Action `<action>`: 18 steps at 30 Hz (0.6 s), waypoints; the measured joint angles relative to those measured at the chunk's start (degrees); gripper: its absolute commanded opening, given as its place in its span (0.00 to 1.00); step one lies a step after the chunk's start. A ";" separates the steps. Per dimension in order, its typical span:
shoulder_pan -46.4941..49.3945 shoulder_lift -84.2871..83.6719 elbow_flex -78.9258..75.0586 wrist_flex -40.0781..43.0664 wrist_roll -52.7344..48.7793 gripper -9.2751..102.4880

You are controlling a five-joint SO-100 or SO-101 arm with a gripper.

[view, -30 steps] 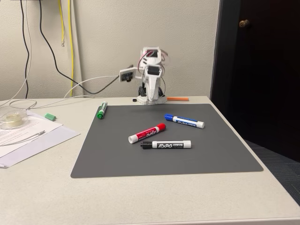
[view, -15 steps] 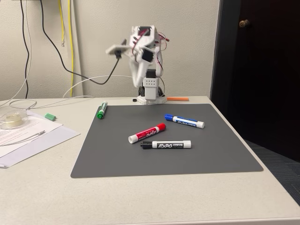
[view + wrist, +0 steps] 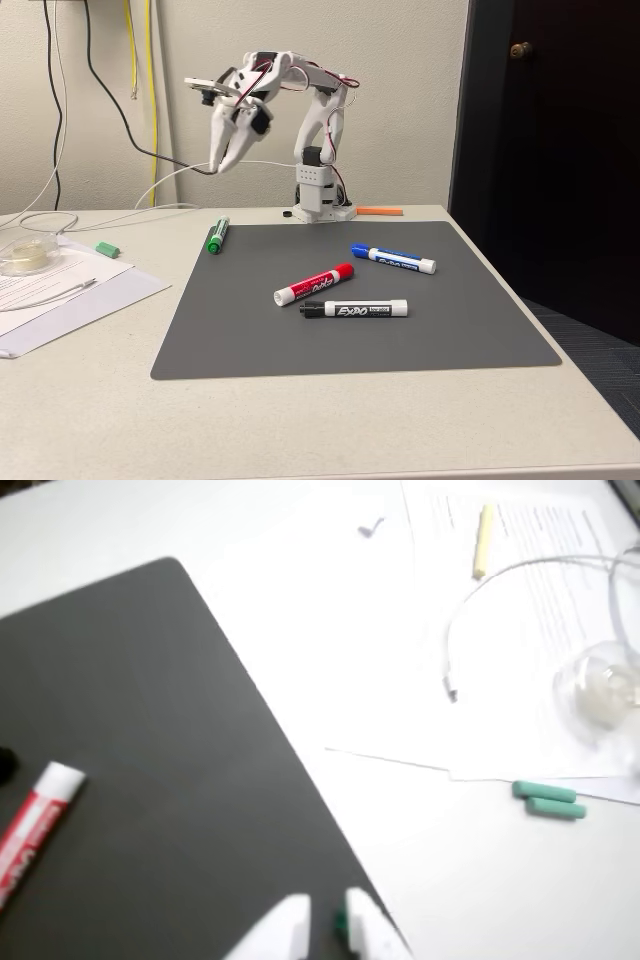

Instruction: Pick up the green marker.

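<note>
White two-finger end effector (image 3: 216,167) hangs high above the far-left corner of the dark grey rubber mat (image 3: 400,330), fingers slightly parted, holding nothing. Green-capped white Expo marker (image 3: 216,237) lies on that mat corner, almost directly below. Risk: a descent off-line pushes or rolls the round barrel; the stubby green piece (image 3: 107,249) on the bench paper may distract.

Even, soft indoor light; the wrist view is blurred and overexposed.
</note>
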 measured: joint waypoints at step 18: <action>13.45 -5.71 7.73 4.66 -23.38 0.26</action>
